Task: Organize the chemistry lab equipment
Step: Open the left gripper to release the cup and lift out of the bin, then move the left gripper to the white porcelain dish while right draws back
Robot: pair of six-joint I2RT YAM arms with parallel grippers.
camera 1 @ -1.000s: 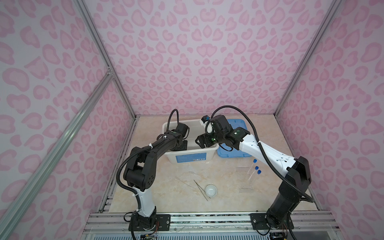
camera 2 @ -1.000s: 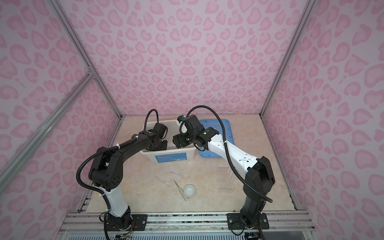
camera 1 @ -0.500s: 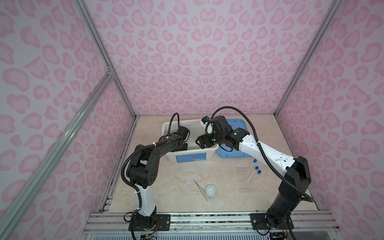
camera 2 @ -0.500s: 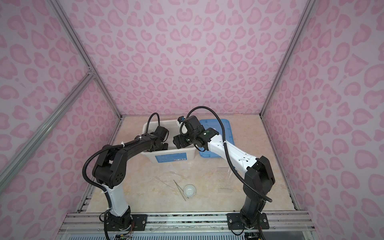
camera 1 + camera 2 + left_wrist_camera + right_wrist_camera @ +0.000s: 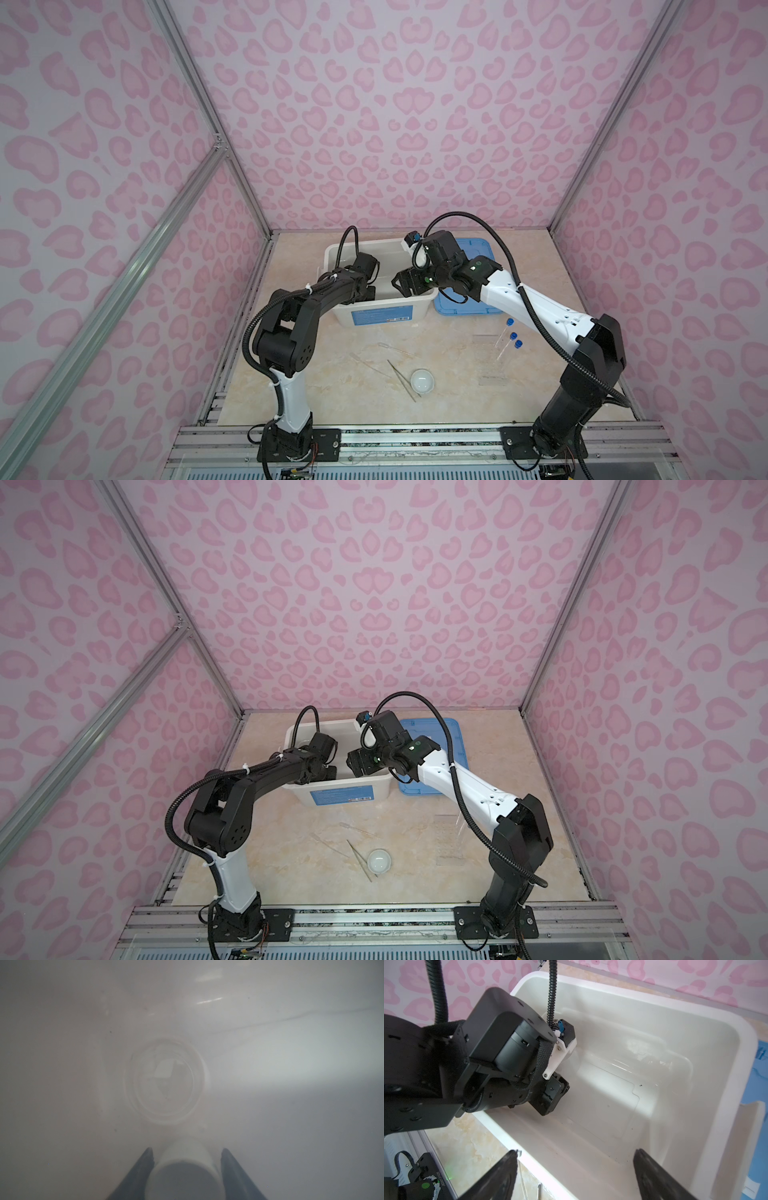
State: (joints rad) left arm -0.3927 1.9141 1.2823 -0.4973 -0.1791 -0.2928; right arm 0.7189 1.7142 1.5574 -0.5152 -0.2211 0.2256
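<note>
L hand (image 5: 187,1152) is down in white box (image 5: 361,245), 11 o'clock on bench (image 5: 457,403). Its fingers flank a small white dish (image 5: 185,1169); can't tell if clamped or loose. Clear glass vessel (image 5: 164,1080) sits near it on box floor. R hand (image 5: 577,1167) is wide open and empty, over box rim.

Risks: dish could tip or roll into glass on release, and arms may clash, as both crowd the box.

Count:
- 2 dishes, incl. second dish (image 5: 422,381) at 6 o'clock
- 3 tubes (image 5: 508,336) and 1 rack (image 5: 490,365) at 4 o'clock
- 2 droppers (image 5: 395,349)
- 1 tweezers (image 5: 401,380)
- 1 vessel
</note>
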